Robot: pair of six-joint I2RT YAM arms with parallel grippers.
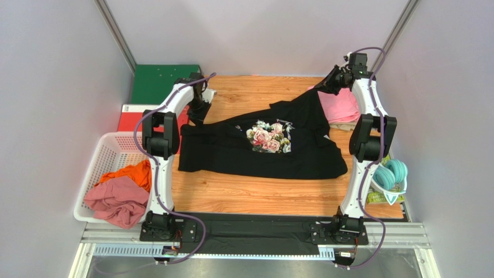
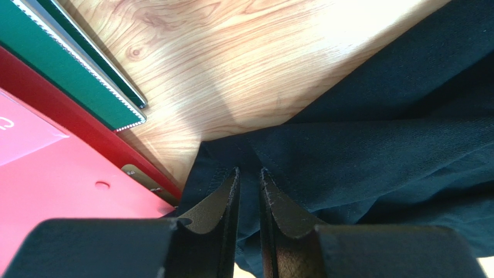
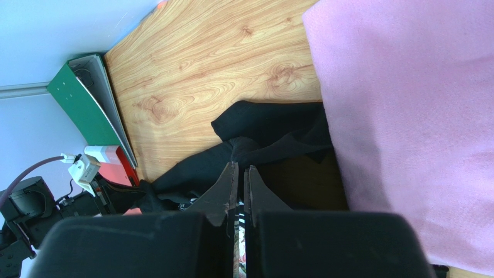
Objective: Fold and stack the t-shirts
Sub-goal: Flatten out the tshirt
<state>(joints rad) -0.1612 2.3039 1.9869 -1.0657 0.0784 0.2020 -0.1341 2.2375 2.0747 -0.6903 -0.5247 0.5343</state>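
Observation:
A large black t-shirt (image 1: 232, 150) with a pink-rose print lies spread across the wooden table. My left gripper (image 1: 197, 113) is at its far-left corner. In the left wrist view that gripper (image 2: 248, 169) has its jaws drawn close, closing on the black t-shirt (image 2: 377, 145) but not yet pinching it. My right gripper (image 1: 322, 88) holds the shirt's far-right part lifted off the table. In the right wrist view it (image 3: 240, 165) is shut on a fold of the black t-shirt (image 3: 267, 124). A folded pink t-shirt (image 1: 341, 104) (image 3: 406, 116) lies on a beige one (image 1: 345, 124) right beside it.
A white basket (image 1: 110, 142) at the left holds an orange t-shirt (image 1: 134, 172) and a dusty-rose one (image 1: 119, 200). A green binder (image 1: 159, 84) and a red binder (image 1: 129, 116) lie at the far left by my left gripper. A teal coiled bundle (image 1: 391, 174) sits at the right edge.

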